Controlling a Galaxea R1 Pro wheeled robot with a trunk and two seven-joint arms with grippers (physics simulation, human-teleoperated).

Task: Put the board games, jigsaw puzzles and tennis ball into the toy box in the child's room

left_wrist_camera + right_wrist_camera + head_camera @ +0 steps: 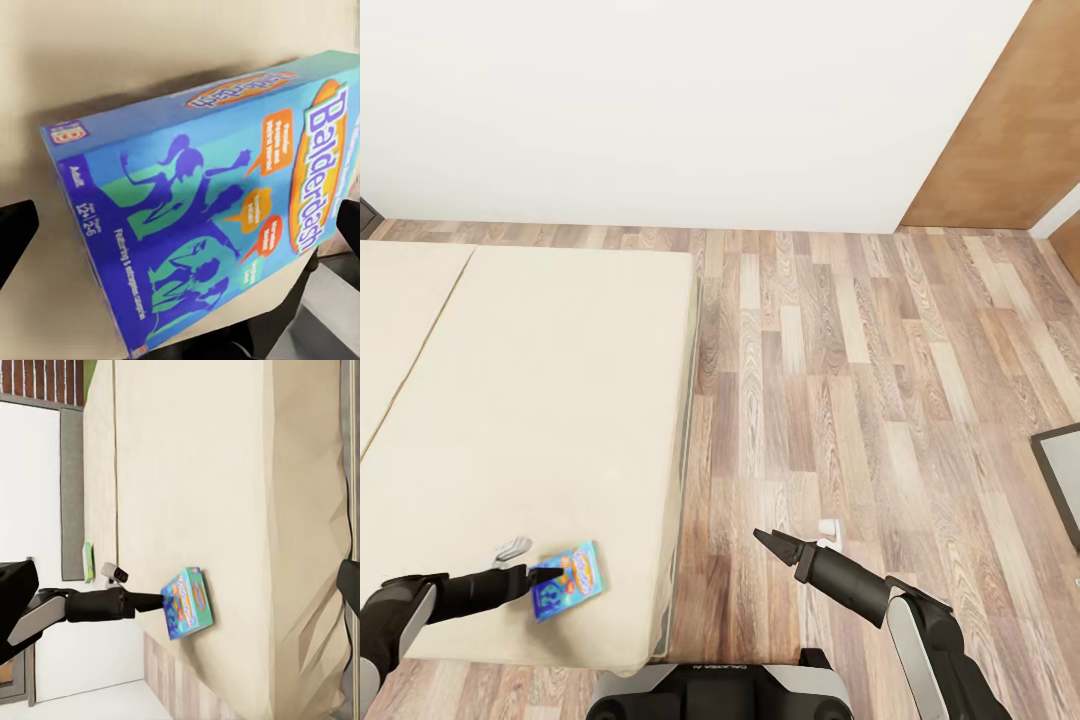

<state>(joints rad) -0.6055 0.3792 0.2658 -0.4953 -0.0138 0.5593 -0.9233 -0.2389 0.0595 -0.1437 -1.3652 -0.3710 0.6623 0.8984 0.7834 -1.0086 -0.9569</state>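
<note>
A light-blue cartoon board game (568, 580) lies near the front corner of the cream bed (540, 400). My left gripper (550, 577) is at the box's near edge. In the left wrist view the box (210, 202) is close and tilted, with a dark shadow on the mattress (150, 45) under it. The dark fingers (16, 232) stand wide apart at either side, open. The right wrist view looks across at the box (187, 604) and the left gripper (154, 601) touching it. My right gripper (767, 541) hangs open over the wood floor, holding nothing.
Wood-plank floor (840, 380) runs right of the bed up to a white wall. A brown door (1010, 120) is at the back right. A dark-framed grey panel (1060, 480) shows at the right edge. A thin green-edged thing (87, 561) sits at the bed's far side.
</note>
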